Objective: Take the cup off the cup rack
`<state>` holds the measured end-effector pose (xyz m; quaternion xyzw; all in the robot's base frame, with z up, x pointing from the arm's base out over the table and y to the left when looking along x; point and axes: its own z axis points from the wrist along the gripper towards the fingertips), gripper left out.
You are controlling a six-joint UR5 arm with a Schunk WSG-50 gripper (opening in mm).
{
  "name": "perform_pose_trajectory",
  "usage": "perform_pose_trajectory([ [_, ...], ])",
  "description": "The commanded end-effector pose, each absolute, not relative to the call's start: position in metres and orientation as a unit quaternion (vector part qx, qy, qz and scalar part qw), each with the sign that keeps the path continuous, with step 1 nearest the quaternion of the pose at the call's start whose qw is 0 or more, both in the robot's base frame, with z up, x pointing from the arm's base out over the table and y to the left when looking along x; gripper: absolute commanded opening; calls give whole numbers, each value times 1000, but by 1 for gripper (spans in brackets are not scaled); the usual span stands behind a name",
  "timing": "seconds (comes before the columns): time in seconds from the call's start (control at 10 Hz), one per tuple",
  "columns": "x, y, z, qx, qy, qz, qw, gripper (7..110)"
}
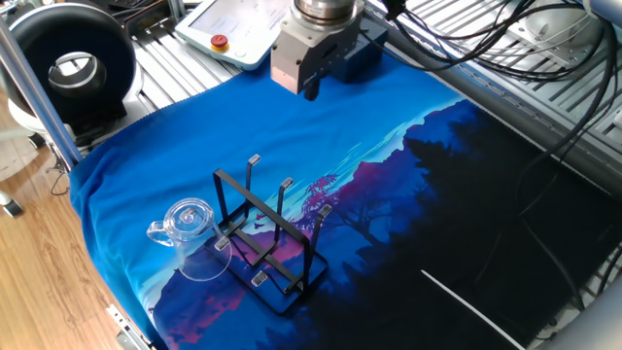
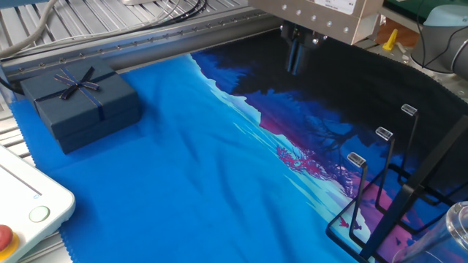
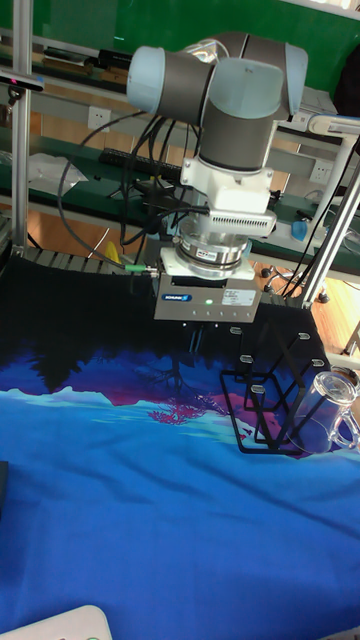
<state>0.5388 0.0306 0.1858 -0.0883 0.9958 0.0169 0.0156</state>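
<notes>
The clear cup [image 1: 192, 236] hangs tilted on a prong at the left end of the black cup rack [image 1: 269, 236], with its handle pointing left. The other fixed view shows only an edge of the cup [image 2: 455, 228], past the rack [image 2: 395, 183] at the right border. In the tall view the cup [image 3: 325, 405] leans on the rack [image 3: 268, 400] at its right side. My gripper [image 1: 311, 90] hovers high over the blue cloth, well behind the rack and apart from it. Its dark fingers [image 2: 295, 55] stand close together and hold nothing. The tall view has the gripper [image 3: 196, 342] left of the rack.
A dark blue gift box [image 2: 79, 102] with a ribbon sits at the cloth's back edge. A white teach pendant [image 1: 238, 29] with a red button lies beside it. A black round fan [image 1: 73, 68] stands off the table's corner. Cables [image 1: 486, 39] trail over the aluminium frame.
</notes>
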Motion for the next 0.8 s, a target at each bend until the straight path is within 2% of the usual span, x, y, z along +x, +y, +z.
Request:
perform_pose_trajectory([
  [0.0,526,30,186,-81,997,17,-9,7],
  [0.3,525,21,186,-95,995,1,-13,7],
  [0.5,514,16,186,-103,994,-7,-36,7],
  [0.7,509,21,187,-109,993,4,-45,7],
])
